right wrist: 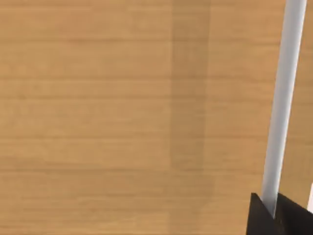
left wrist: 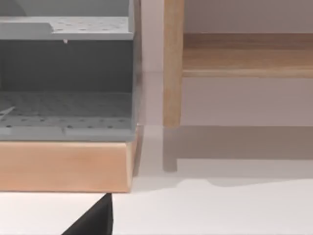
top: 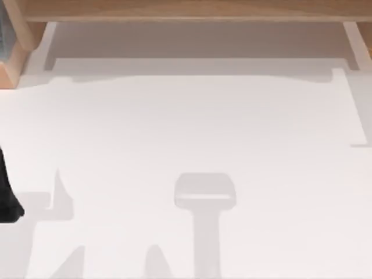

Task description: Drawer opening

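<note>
my right gripper [right wrist: 271, 210] is clamped on the drawer's pale bar handle [right wrist: 282, 105], tight against the wooden drawer front [right wrist: 122, 117]. my left arm [top: 7, 192] sits at the white table's [top: 192, 133] left edge; i cannot tell its gripper's state.

A white table [top: 192, 133] fills most of the top view, crossed by soft grey shadows. At its far left corner stands a wooden rack [left wrist: 63, 166] holding 2 grey perforated shelves [left wrist: 66, 27], 1 above the other. Beside the rack rises a wooden post [left wrist: 172, 63], with a pale wall [left wrist: 244, 14] behind it.
</note>
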Available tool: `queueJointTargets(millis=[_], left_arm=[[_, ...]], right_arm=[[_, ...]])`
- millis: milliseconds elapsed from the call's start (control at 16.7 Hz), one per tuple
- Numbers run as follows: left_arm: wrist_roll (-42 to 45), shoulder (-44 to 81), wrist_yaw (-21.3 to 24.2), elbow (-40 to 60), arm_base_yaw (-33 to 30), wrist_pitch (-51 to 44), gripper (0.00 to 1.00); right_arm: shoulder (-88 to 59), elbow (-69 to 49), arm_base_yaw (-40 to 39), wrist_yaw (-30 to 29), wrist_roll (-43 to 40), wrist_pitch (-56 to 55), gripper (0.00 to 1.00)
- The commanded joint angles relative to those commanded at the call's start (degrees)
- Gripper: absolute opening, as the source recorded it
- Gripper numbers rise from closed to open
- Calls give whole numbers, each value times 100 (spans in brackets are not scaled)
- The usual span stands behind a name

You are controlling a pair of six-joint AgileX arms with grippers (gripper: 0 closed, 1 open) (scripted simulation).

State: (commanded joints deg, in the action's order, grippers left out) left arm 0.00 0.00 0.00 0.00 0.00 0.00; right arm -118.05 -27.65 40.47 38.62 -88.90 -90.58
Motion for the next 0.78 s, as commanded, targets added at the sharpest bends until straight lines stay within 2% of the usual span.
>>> queueJointTargets(millis=[540,780], left_arm=[[0,0,0,0,0,0,100],[0,0,0,0,0,0,100]], right_arm=[[0,0,0,0,0,0,98],[0,0,0,0,0,0,100]])
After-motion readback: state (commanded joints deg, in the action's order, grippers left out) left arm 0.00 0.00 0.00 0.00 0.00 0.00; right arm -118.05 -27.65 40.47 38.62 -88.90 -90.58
